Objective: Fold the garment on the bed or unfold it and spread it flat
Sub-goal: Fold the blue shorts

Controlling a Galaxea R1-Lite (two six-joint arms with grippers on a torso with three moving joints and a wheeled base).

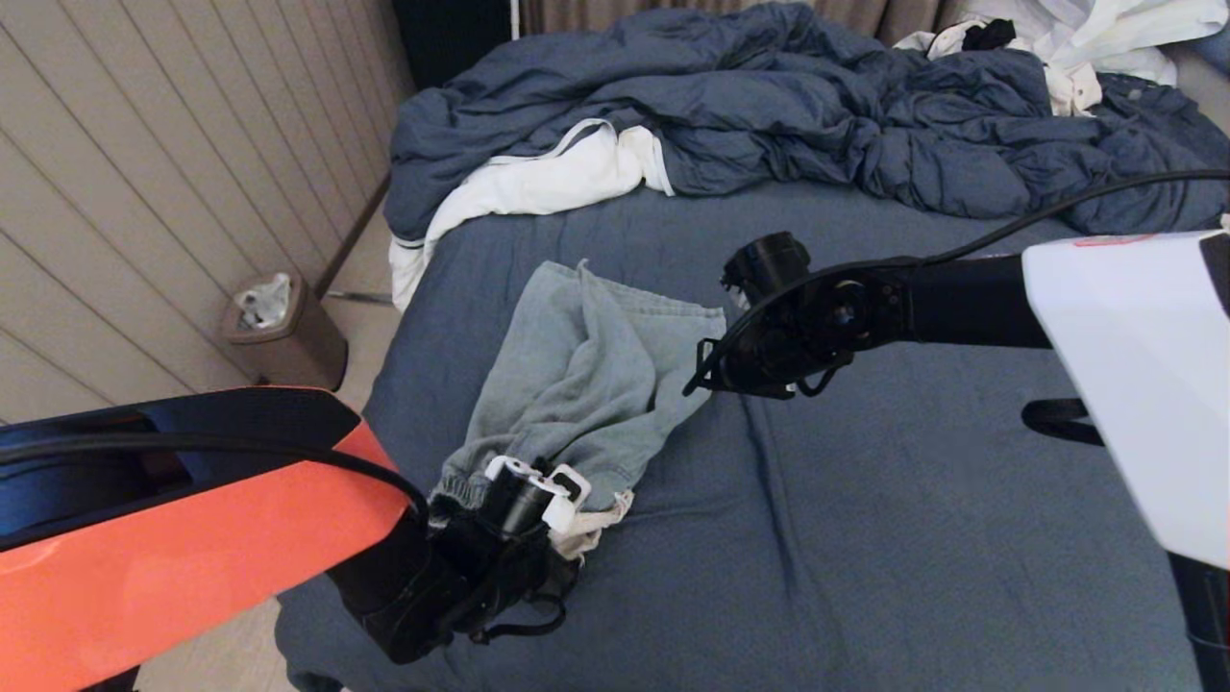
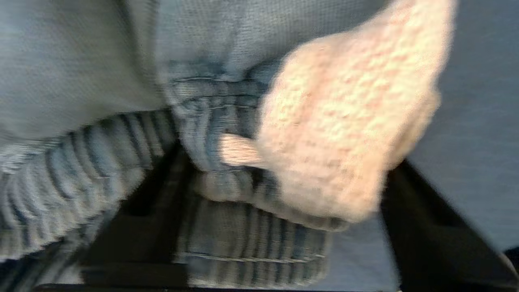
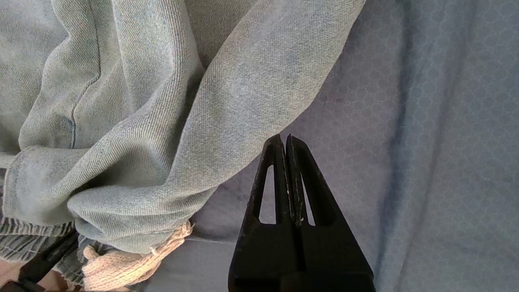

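The pale blue denim shorts (image 1: 586,370) lie crumpled, left of the middle of the slate-blue bed (image 1: 913,538), waistband toward me. My left gripper (image 1: 531,492) is at that near end. In the left wrist view its dark fingers (image 2: 425,231) stand wide apart, open, with the gathered waistband (image 2: 251,247) and a cream fabric piece (image 2: 344,121) between them; sheet shows beside the waistband. My right gripper (image 3: 285,140) hangs shut and empty over bare sheet, just off the shorts' (image 3: 162,113) right edge, seen in the head view as the right gripper (image 1: 701,380).
A bulky dark blue duvet (image 1: 769,106) is heaped across the far side, with a white garment (image 1: 538,183) at its left and more white clothes (image 1: 1086,43) at the back right. A bin (image 1: 283,332) stands on the floor left of the bed's edge.
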